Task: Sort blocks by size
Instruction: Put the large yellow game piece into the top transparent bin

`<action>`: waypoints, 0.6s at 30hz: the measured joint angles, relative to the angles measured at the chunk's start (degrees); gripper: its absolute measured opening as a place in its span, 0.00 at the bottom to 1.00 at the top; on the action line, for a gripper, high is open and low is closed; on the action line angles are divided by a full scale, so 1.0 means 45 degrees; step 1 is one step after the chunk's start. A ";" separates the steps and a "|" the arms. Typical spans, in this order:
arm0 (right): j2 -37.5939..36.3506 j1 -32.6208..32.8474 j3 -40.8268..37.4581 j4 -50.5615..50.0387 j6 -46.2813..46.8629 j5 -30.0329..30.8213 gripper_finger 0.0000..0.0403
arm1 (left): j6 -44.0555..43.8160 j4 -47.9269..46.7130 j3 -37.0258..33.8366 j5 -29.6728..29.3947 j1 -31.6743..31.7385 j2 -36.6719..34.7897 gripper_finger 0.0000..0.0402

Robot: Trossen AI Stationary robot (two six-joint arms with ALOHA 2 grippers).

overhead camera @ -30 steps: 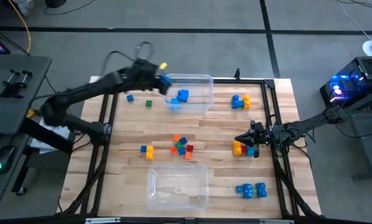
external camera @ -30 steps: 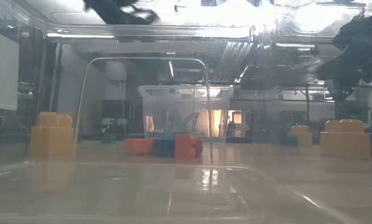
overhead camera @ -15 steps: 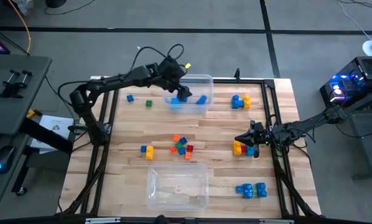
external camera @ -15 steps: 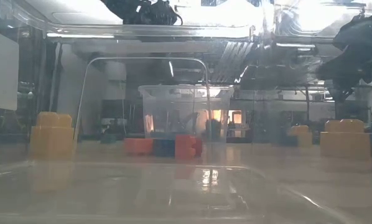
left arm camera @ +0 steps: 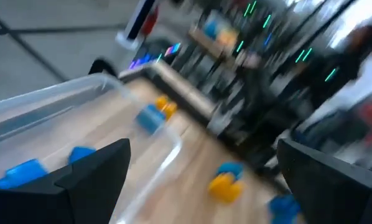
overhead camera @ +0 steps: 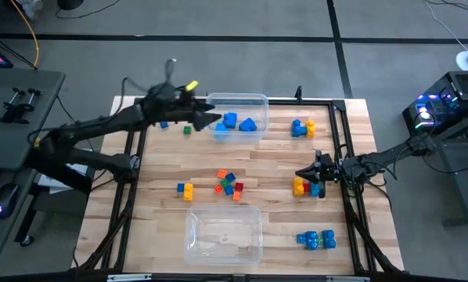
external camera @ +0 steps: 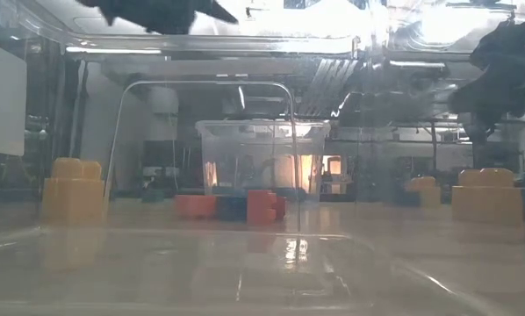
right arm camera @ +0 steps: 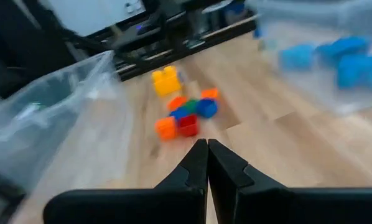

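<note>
You are handling small hard plastic toy bricks, so expect them to be light, stiff and a little slick: they will skid on the pale wooden slatted tabletop (overhead camera: 273, 168) if nudged from 1 side, and they will not crush. Your left gripper (overhead camera: 208, 117) hangs just beside the far clear plastic bin (overhead camera: 253, 99), on its left, with its 2 dark fingers (left arm camera: 93, 171) spread wide and nothing between them. Inside that bin lie about 3 larger blue bricks (overhead camera: 231, 121). Your right gripper (overhead camera: 305, 175) sits low at the right side of the table with its fingers pressed together on nothing, next to a yellow, blue and red cluster of bricks (overhead camera: 300, 186). The tiny cubes in orange, blue, red and green (overhead camera: 228, 184) lie bunched at the table's middle, with a yellow and blue pair (overhead camera: 185, 189) near them on the left; 2 loose small bricks, 1 blue (overhead camera: 163, 124) and 1 green (overhead camera: 187, 130), rest under the left arm. More blue and yellow bricks (overhead camera: 301, 128) lie right of the far bin, and a blue group (overhead camera: 316, 240) lies right of the near clear plastic bin (overhead camera: 223, 233), which looks unfilled. Take each brick across its flat side walls, not its studded top, and separate the bunched cubes before closing.
</note>
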 joint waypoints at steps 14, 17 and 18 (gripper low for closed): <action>0.0954 -0.4066 0.1155 0.9274 0.0088 0.6248 0.01 | -0.1320 0.2791 -0.1622 -0.2506 0.0000 -0.3330 0.97; 0.1290 -0.5694 0.3687 0.1739 0.2773 0.6141 0.01 | -0.1323 0.2986 -0.1627 -0.2623 0.0146 -0.3329 0.97; 0.1514 -0.6346 0.4719 -0.1741 0.3919 0.5678 0.01 | -0.1363 0.2984 -0.1627 -0.2617 0.0204 -0.3329 0.97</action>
